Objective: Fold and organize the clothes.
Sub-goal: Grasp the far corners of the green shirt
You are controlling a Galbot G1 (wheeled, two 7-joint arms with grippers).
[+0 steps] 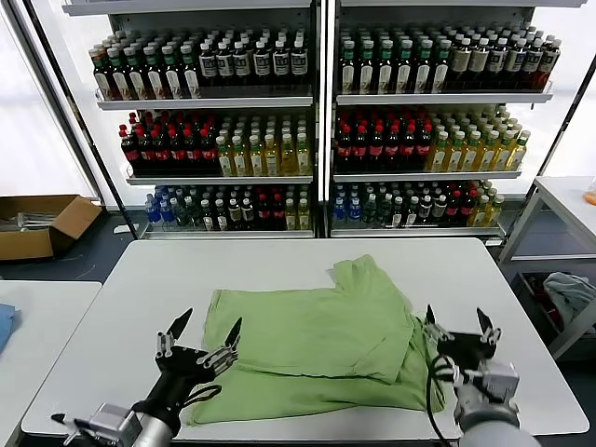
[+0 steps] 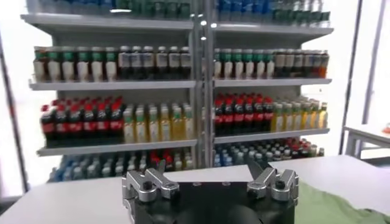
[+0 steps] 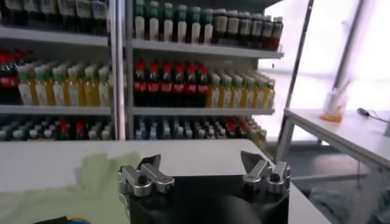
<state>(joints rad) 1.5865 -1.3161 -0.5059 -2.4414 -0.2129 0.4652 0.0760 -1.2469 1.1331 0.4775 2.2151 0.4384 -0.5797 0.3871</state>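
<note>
My left gripper (image 1: 202, 337) has its jaws wide apart, holding nothing, by the near left edge of the light green cotton T-shirt (image 1: 317, 345). My right gripper (image 1: 459, 328) gapes too, held well above the table near its right edge. The shirt lies folded on the white table (image 1: 121, 307).

White table (image 1: 130, 307), rounded corners, centre of the room. Behind it, two white shelving units (image 1: 321, 102) side by side, each with three visible shelves packed with rows of bottles (image 1: 237, 149): dark, red, yellow and green drinks. Bright white panels or windows to both sides of the shelves, strongly lit. Dark blue-grey floor (image 1: 102, 247). Open cardboard box (image 1: 42, 223) on the floor at left. Second white table (image 1: 37, 321) at left edge. White-framed side table (image 1: 559, 209) at right.
</note>
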